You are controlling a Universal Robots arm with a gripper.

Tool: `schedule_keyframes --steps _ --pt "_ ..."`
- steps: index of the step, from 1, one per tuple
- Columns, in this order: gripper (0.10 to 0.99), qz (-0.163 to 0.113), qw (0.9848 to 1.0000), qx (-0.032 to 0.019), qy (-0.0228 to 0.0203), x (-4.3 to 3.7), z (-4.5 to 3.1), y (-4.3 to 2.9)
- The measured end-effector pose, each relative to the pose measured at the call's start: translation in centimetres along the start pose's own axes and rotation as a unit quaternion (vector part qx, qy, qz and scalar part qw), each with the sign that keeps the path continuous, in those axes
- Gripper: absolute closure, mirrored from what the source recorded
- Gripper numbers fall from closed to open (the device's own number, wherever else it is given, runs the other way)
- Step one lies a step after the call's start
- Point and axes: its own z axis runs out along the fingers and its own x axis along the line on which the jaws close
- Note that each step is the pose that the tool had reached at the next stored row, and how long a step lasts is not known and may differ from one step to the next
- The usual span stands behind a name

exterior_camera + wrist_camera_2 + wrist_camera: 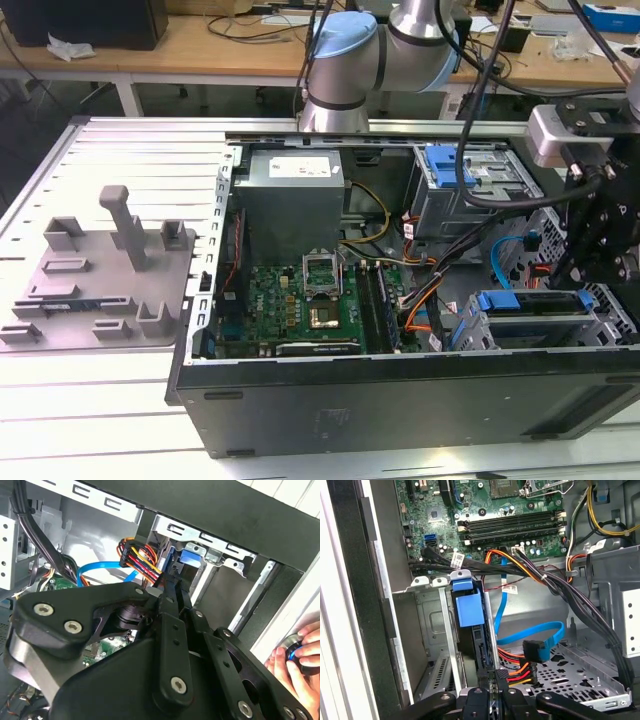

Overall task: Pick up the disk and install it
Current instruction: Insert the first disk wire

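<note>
Currently the gripper, fingers slightly apart, sits at the exposed edge of the disk in the drive cage; cables crowd one side, chassis wall the other.

Soft, even light is coming from overhead in the exterior view, brightening the pale counter without hard shadows. The case is showing a dark near wall, and its inside is lying in mild shade, with the board dimly lit. In the second wrist view the black hand is looming close, dark and slightly soft. In both wrist views the counter beside the case is washing out to white glare.
</note>
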Motion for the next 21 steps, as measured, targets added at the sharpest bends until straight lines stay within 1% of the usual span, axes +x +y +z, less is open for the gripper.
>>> schedule_keyframes --steps 3,4,5,17,21 --pt "0.918 0.0 1.0 -0.0036 0.0004 0.0 0.02 -0.05" --pt "0.918 0.0 1.0 -0.0077 0.0013 -0.01 0.02 -0.09" --pt "0.918 0.0 0.9999 -0.0102 0.0016 -0.01 0.02 -0.11" --pt "0.918 -0.001 0.9999 -0.0106 0.0018 -0.02 0.03 -0.19" --pt "0.918 -0.004 0.9999 -0.0091 0.0017 -0.02 0.03 -0.2"
